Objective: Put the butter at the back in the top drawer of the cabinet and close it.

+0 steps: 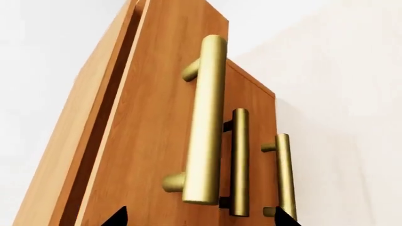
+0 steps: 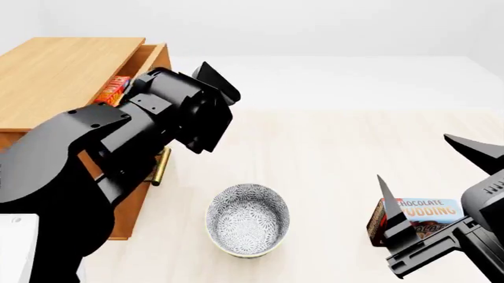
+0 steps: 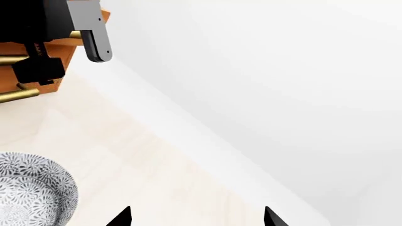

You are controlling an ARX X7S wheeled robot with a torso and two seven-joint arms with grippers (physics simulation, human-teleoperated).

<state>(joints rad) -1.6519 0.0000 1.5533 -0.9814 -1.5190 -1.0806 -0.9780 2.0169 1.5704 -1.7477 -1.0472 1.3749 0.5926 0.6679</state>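
Standing pulled out from the cabinet, the top drawer shows the butter lying inside it, a red and orange carton half hidden behind the left arm. The left fingers are spread wide and hold nothing; in the left wrist view only their two dark tips show, one on either side of the near end of the top drawer's brass handle, with the drawer front close ahead of them. I cannot tell whether the tips touch the handle. The two lower handles sit just beyond, on drawer fronts set further back. In the head view the left fingers themselves are hidden under the black wrist, and a short piece of brass handle pokes out below the arm.

The right fingers are also wide apart and empty, hanging above the pale counter. The chocolate pudding box sits right below them, between the two pointed tips as seen from the head. The patterned bowl rests on the counter well to the left of the right fingers, between them and the cabinet, near the cabinet's front corner.
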